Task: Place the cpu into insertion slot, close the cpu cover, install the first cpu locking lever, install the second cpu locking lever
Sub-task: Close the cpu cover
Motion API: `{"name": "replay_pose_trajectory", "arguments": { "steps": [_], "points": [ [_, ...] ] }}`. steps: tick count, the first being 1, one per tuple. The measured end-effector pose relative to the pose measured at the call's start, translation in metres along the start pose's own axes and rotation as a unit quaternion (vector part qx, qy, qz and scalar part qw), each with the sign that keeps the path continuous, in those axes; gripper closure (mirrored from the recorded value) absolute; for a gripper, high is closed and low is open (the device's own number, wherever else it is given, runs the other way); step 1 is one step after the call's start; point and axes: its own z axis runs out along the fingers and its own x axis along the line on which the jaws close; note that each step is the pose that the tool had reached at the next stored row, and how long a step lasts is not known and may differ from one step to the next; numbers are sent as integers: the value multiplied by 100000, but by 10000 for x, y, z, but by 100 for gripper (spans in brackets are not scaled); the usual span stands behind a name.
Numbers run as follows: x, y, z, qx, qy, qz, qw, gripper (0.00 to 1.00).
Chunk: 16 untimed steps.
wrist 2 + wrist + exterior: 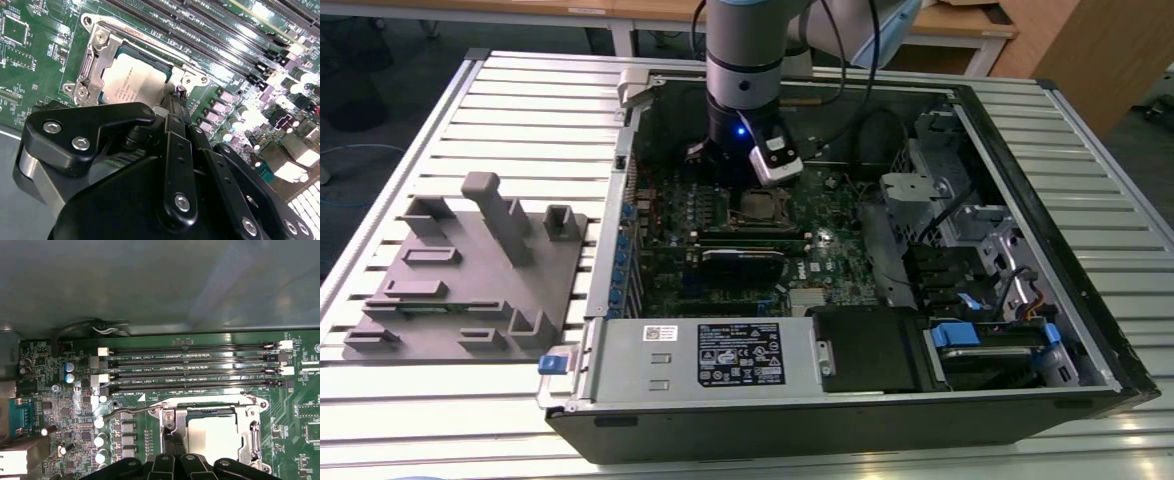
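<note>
Where the cpu is: the cpu (212, 437) lies flat inside the insertion slot (210, 413), with its grey top facing up.
Cover: the cpu cover (251, 427) looks shut down flat, and the chip shows through its square window.
Lever: a thin locking lever (131, 410) sticks out from one corner of the cover, over the green board (65, 405). It does not look tucked in.
Fingers: the fingers (176, 117) are pressed close together. I see nothing held between them. Their tips sit right at the cover's edge, just beside the place where the lever starts.
Arm: in the exterior view the arm (744, 60) reaches down into the computer case (1107, 330) at 12 o'clock from the slot.
Other things: the long black card (744, 257) lies at 6 o'clock from the slot. A grey tray (467, 300) sits on the tabletop (520, 100) at 9 o'clock from the case.
Step in hand: I think it is the lever step, since the chip is in and the cover is down. I cannot tell which of the two levers this is.
What the move needs: I think a slow, steady push on the thin lever, with the tips kept off the chip and the little parts close by.
</note>
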Motion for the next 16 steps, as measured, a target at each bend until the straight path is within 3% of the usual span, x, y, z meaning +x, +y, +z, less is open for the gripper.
{"name": "replay_pose_trajectory", "arguments": {
  "steps": [9,16],
  "points": [
    [-1,1,-115,7,6,0,100000,89],
    [-2,2,-122,1,2,-2,100000,89]
  ]
}}
